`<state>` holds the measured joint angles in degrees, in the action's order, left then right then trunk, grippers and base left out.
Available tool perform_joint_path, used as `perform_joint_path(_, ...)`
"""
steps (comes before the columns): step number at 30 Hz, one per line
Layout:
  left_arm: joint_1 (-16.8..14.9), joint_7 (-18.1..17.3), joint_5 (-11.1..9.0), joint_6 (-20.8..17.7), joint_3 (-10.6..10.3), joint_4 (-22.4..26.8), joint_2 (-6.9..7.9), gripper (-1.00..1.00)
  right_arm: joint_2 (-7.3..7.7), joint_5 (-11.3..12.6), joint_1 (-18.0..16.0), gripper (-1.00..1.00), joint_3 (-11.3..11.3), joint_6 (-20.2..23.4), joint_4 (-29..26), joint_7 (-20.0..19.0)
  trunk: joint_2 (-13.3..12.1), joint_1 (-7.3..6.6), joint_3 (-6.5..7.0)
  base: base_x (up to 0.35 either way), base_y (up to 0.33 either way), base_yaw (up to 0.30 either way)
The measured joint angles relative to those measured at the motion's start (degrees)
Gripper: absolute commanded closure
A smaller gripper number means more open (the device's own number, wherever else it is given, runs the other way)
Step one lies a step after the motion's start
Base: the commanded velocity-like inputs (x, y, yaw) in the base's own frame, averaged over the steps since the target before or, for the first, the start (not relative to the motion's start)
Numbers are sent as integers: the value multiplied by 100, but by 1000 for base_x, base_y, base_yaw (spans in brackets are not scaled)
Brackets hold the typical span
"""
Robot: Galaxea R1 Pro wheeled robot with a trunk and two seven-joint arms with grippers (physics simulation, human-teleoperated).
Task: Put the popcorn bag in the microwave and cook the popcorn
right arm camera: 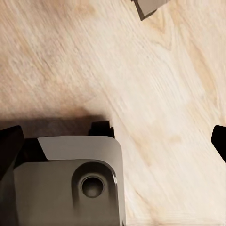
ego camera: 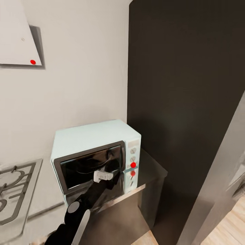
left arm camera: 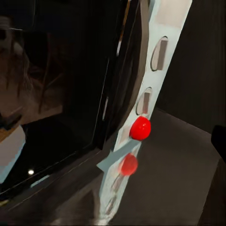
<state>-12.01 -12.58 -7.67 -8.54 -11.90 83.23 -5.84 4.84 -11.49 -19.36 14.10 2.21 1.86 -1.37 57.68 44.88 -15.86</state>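
Reaching my left gripper [ego camera: 112,177] toward the closed microwave [ego camera: 95,154] door, beside its red button [ego camera: 133,164] | countertop [ego camera: 153,170] beneath | jaw state: cannot tell.

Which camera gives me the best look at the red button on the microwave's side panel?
The left wrist view: the red button is large and sharp there, below two knobs, with its reflection on the countertop. The head view shows it small on the microwave. The right wrist view looks at wooden floor.

Left arm [ego camera: 86,200] outstretched — fingers unclear
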Motion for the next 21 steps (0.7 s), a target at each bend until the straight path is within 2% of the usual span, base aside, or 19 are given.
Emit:
perform_joint_path(10,0,20,1,-3,-75,3,-5,-100,0,3,0,-100,1,-27,0,0,0,0,0,-344,0,0)
perform_joint_path(13,0,249,1,-13,-102,3,-118,-100,-2,3,0,-100,0,-29,0,0,0,0,0,-345,0,0)
perform_joint_path(15,0,273,-3,-15,-105,0,-136,-100,-4,-4,0,-100,0,-26,0,0,0,0,0,-344,0,0)
perform_joint_path(17,32,273,-38,18,-139,-34,-107,-100,4,-37,9,-100,-32,-56,-5,-3,4,-4,-1,0,0,0)
perform_joint_path(19,96,264,-100,82,-78,-99,-171,-100,-9,-41,9,-100,-41,-23,-8,-7,1,-3,0,0,0,0)
perform_joint_path(21,155,266,-35,82,-13,-99,-190,-100,-7,-48,9,-100,-45,-3,-8,-7,1,-3,0,0,0,0)
